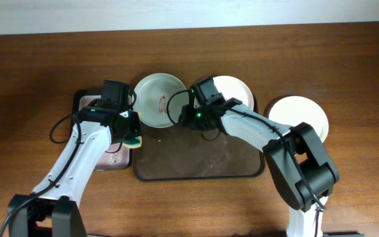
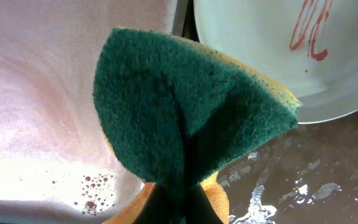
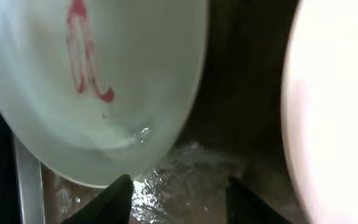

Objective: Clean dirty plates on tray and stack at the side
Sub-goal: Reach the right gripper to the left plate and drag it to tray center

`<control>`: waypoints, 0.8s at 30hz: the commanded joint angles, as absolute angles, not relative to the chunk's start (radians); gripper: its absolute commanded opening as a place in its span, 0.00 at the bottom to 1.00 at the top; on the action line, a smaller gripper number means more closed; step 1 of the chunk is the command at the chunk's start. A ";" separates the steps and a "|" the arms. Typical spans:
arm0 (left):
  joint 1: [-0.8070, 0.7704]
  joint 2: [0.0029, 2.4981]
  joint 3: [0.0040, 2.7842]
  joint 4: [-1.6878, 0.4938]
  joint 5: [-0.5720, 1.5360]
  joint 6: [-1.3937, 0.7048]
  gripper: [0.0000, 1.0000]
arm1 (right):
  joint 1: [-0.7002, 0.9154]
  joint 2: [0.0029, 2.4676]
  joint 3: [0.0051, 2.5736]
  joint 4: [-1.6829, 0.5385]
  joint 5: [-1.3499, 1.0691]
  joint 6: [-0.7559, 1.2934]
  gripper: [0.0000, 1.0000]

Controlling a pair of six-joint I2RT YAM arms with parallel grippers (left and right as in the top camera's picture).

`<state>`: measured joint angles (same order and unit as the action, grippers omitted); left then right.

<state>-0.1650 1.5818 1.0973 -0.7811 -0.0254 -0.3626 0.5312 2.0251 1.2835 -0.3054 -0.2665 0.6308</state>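
The pale green plate [image 1: 158,99], at the tray's [image 1: 202,170] back-left corner, looks stiff, wet-slick and breakable, best pinched at its rim by the right gripper [image 3: 179,196], jaws apart beside it, while the left gripper [image 1: 130,130] clamps a soft sponge [image 2: 185,106]

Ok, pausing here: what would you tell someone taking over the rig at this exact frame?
Grippers: left gripper shut on the sponge, above where the small black tray meets the brown tray; right gripper open, empty, by the right rim of the green plate.
Plates: green plate on the tray, red sauce on it; pinkish-white plate on the tray, partly under the right arm, no sauce visible; white plate on the table right of the tray, looks clean.
Left: wipe green, check pinkish-white, stack both on the white.
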 commanded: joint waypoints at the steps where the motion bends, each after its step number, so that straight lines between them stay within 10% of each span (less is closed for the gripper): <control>1: -0.162 1.559 1.099 -0.779 -0.014 -0.369 0.00 | 0.547 2.036 1.293 -0.271 -0.204 0.716 0.51; 13: -0.163 1.559 1.098 -0.779 -0.002 -0.369 0.00 | 0.551 2.073 1.293 -0.189 -0.176 0.829 0.52; 24: -0.162 1.559 1.098 -0.778 -0.002 -0.369 0.00 | 0.550 2.080 1.293 -0.300 -0.258 0.786 0.19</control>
<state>-0.1650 1.5818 1.0973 -0.7811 -0.0105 -0.3626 0.5415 2.0712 1.2873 -0.2253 -0.2234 0.8215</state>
